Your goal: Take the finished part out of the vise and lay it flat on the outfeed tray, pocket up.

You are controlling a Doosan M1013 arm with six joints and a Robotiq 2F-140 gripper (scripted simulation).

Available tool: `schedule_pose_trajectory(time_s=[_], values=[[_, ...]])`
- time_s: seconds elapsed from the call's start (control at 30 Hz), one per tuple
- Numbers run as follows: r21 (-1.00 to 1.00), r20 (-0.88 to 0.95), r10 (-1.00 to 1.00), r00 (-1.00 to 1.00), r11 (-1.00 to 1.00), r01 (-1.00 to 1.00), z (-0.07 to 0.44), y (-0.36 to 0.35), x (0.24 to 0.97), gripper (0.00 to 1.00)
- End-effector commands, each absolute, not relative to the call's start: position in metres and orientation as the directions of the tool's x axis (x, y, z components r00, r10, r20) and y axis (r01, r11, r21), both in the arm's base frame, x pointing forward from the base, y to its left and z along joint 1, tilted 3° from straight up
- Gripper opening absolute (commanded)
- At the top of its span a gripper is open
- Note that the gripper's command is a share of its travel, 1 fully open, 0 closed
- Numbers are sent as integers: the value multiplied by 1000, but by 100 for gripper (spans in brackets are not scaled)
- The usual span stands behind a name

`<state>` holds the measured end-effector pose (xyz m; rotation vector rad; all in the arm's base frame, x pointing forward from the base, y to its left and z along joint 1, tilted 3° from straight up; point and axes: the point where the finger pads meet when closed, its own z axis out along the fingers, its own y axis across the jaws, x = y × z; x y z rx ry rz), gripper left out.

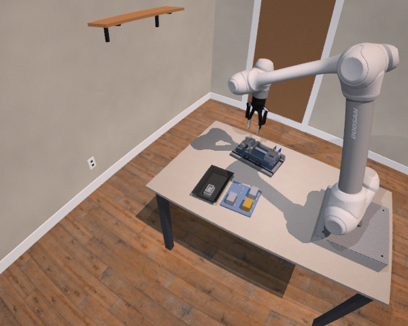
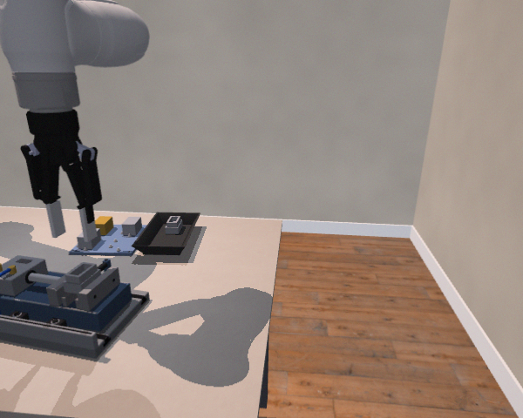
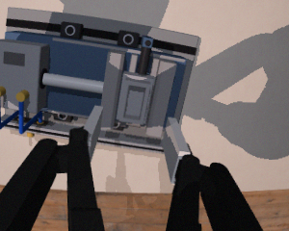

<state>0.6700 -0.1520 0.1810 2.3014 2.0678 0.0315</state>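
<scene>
The blue and grey vise (image 1: 258, 154) stands at the far side of the table and also shows in the exterior view (image 2: 57, 292). The grey finished part (image 2: 82, 271) sits between its jaws, pocket up; the wrist view shows the part (image 3: 135, 99) from above. My gripper (image 1: 253, 128) hangs well above the vise's jaw end, fingers pointing down. Its fingers stand partly apart with nothing between them. The black outfeed tray (image 1: 212, 183) lies on the table nearer the front; it holds a small grey pocketed block (image 1: 209, 190).
A blue plate (image 1: 240, 197) with two grey blocks and a yellow block lies beside the tray. The arm's base (image 1: 348, 206) stands on a grey mount at the table's right end. The table edge runs close beside the vise.
</scene>
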Motion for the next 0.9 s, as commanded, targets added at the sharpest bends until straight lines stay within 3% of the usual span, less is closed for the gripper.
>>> schedule_pose_trajectory(time_s=[0.0,0.87], values=[[49,-16,994,107,-106,993,181,-152,670,40],[49,-17,994,107,-107,993,166,-152,671,40]])
